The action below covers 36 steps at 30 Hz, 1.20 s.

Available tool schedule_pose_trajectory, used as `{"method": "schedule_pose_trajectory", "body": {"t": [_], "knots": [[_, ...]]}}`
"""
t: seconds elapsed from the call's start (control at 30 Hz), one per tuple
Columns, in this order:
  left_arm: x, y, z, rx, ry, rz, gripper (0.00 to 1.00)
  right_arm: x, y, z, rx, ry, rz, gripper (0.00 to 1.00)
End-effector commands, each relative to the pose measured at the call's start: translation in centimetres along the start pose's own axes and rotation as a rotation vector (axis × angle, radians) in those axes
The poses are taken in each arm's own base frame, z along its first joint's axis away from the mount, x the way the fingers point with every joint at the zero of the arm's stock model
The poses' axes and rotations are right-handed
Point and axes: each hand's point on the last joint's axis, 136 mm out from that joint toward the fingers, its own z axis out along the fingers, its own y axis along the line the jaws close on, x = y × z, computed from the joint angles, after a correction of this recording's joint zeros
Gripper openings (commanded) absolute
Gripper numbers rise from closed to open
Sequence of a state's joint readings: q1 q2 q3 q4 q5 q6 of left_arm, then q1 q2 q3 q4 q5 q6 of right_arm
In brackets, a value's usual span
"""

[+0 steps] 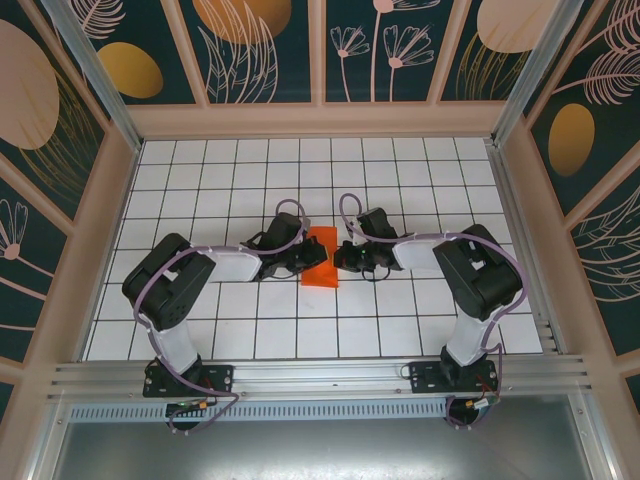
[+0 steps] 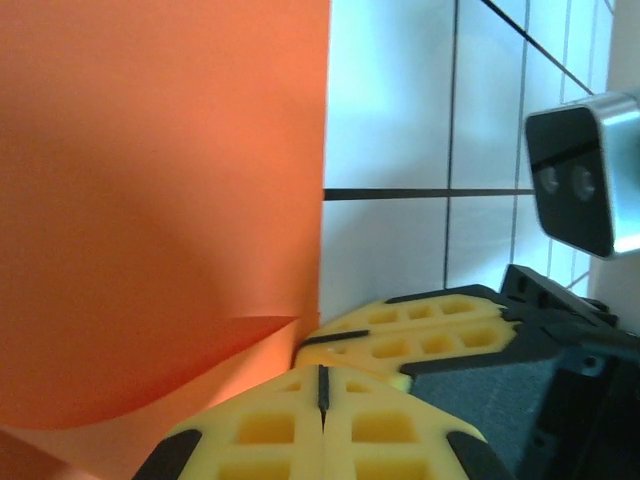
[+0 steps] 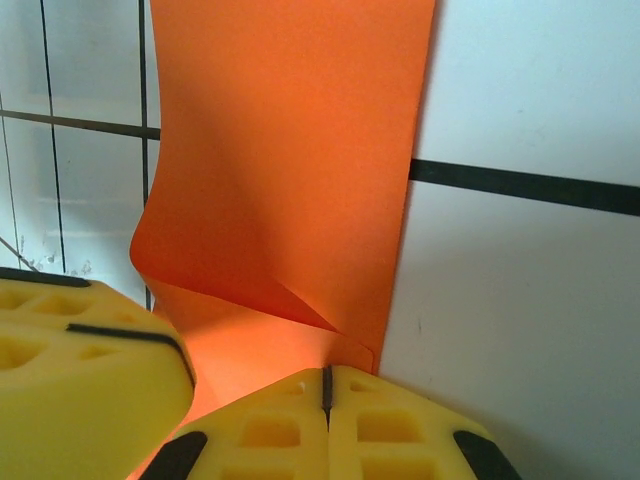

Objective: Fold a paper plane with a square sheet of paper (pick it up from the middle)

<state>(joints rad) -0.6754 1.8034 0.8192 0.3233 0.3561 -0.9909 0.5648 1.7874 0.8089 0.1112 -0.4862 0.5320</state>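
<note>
The square sheet of paper is bright orange-red. It lies as a narrow strip at the table's middle, bent over on itself with one side curling up. My left gripper meets it from the left and my right gripper from the right. In the left wrist view the left gripper is shut at the edge of the sheet, with the right gripper's fingers just beyond. In the right wrist view the right gripper is shut on the sheet's near edge, where a flap folds up. The left fingers sit beside it.
The table is white with a black grid, walled by wooden rails and patterned panels. The two arms' elbows stand out to either side. The right wrist camera hangs close in front of the left one.
</note>
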Motion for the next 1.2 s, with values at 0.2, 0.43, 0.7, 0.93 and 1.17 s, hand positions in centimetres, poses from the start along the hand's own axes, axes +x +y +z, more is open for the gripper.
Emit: {"method": "schedule_pose_trajectory", "body": {"t": [0.2, 0.43, 0.7, 0.93, 1.17], "knots": [[1.0, 4.2, 1.1, -0.160, 0.031, -0.008, 0.05, 1.9, -3.6, 0.9, 0.142, 0.060, 0.009, 0.02], [0.5, 6.4, 0.5, -0.250, 0.016, 0.014, 0.05, 2.8, -6.1, 0.9, 0.254, 0.093, -0.026, 0.01], [-2.4, 9.1, -2.1, -0.279, -0.045, -0.025, 0.05, 2.7, -7.0, 0.6, 0.291, 0.099, -0.049, 0.01], [-5.1, 7.8, -3.9, -0.254, -0.102, 0.011, 0.05, 2.4, -6.4, 0.7, 0.270, 0.092, -0.048, 0.01], [-5.3, 1.1, -5.9, -0.017, -0.138, 0.071, 0.06, 1.6, -4.7, 0.5, 0.213, 0.072, -0.061, 0.01]]}}
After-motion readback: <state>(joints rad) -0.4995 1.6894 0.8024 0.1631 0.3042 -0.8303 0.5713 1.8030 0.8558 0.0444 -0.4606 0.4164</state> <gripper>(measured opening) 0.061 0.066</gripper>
